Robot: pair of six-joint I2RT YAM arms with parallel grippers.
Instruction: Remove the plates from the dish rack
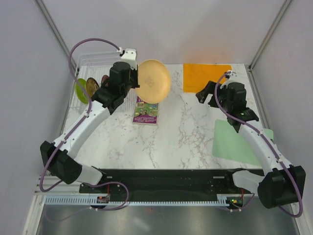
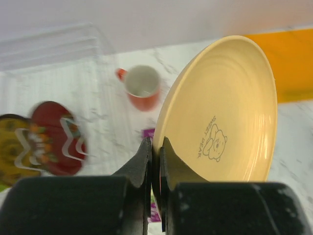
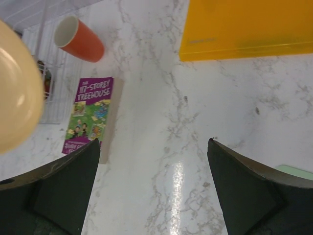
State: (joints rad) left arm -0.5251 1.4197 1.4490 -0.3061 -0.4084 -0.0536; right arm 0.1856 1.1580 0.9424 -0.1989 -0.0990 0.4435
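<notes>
My left gripper [image 1: 134, 81] is shut on the rim of the large pale-yellow plate [image 1: 153, 81] and holds it in the air to the right of the dish rack [image 1: 85, 63], above the purple book. In the left wrist view the jaws [image 2: 155, 147] pinch the plate's edge [image 2: 220, 112]. The dark red plate [image 2: 56, 137] and the brown-and-yellow plate [image 2: 14, 147] stand in the rack; the lime-green plate [image 1: 81, 90] stands at its left. My right gripper [image 1: 201, 95] is open and empty above bare marble [image 3: 154, 142].
A purple book [image 1: 146, 111] lies on the table under the held plate. An orange-red mug [image 3: 78, 38] stands by the rack. An orange mat [image 1: 205, 77] is at the back right, a green mat [image 1: 234, 142] at the right.
</notes>
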